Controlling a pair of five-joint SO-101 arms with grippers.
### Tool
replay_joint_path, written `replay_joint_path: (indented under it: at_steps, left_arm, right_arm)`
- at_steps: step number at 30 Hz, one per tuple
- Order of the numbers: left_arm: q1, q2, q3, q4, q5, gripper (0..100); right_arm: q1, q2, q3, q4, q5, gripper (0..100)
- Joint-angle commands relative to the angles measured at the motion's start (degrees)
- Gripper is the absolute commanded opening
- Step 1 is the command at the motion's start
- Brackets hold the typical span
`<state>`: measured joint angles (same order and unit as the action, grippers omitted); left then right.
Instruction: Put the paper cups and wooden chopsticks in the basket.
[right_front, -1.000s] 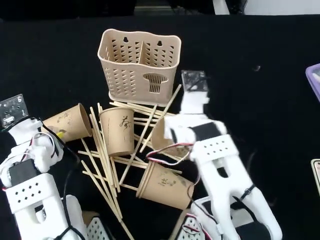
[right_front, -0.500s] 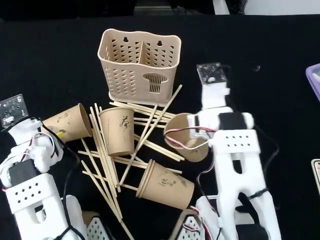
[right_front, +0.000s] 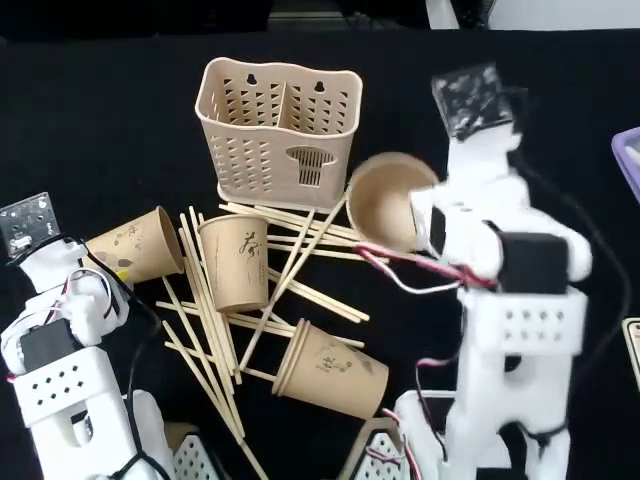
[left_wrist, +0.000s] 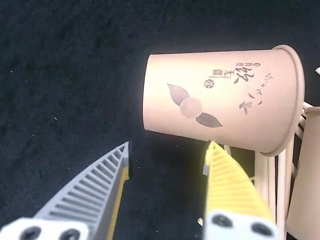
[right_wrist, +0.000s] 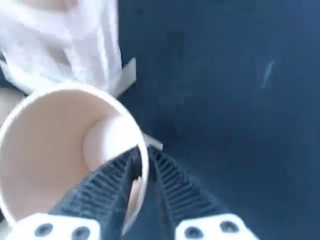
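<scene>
Paper cups of pale tan card lie among the loose wooden chopsticks (right_front: 212, 300) on the black cloth-covered table (right_front: 120, 120), and one of them, the lifted paper cup (right_front: 385, 200), is held off the table by the right gripper (right_wrist: 142, 156). That gripper is pinched on the cup's rim, with one ribbed black finger inside the mouth, the other outside, and only the cup wall between them. In the high view the lifted cup hangs with its mouth turned up towards the camera, just beside the front right corner of the beige perforated plastic basket (right_front: 262, 150) and above the far ends of several chopsticks. Whether it touches the basket cannot be told.

The left gripper (left_wrist: 167, 152) is partly open, holding nothing. Its tips are close to the side wall of the cup lying on its side (left_wrist: 220, 100) at the left of the pile, without touching it.

Another cup (right_front: 235, 262) lies on its side mid-pile, and a tipped cup (right_front: 330, 370) lies nearer the arms. Black cloth runs from the basket's right wall to a purple object (right_front: 628, 155) at the table's edge.
</scene>
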<state>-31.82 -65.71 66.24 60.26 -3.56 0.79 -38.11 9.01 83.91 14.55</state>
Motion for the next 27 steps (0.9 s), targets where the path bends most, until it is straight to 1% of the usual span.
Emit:
replay_joint_path:
  at_steps: [1, 4, 8, 12, 15, 19, 27]
  left_arm:
    - [0.22, -0.88, 0.48, -1.14, 0.18, 24]
    - [0.22, -0.88, 1.27, -1.14, 0.0, 24]
    - [0.22, -0.88, 1.63, -1.14, 0.0, 24]
    - [0.22, -0.88, 1.71, -1.05, 0.0, 24]
    - [0.22, -0.88, 1.71, -1.05, 0.0, 24]
    - [0.22, -0.88, 1.71, -1.05, 0.0, 24]
    - [0.13, -0.88, 1.36, -0.62, 0.0, 24]
  right_arm:
    - [-3.78, -1.54, -8.4, -7.38, -3.69, 1.1]
    - [-6.77, 0.04, -10.07, -15.12, -7.03, 1.1]
    - [-10.99, 3.3, -11.3, -22.95, -10.73, 1.1]
    - [-14.33, 8.4, -12.7, -27.96, -12.13, 1.1]
    - [-15.03, 13.32, -15.25, -30.24, -12.13, 1.1]
    - [-14.68, 20.97, -20.09, -30.07, -12.22, 1.1]
    - [-12.57, 30.99, -30.37, -19.52, -12.31, 1.1]
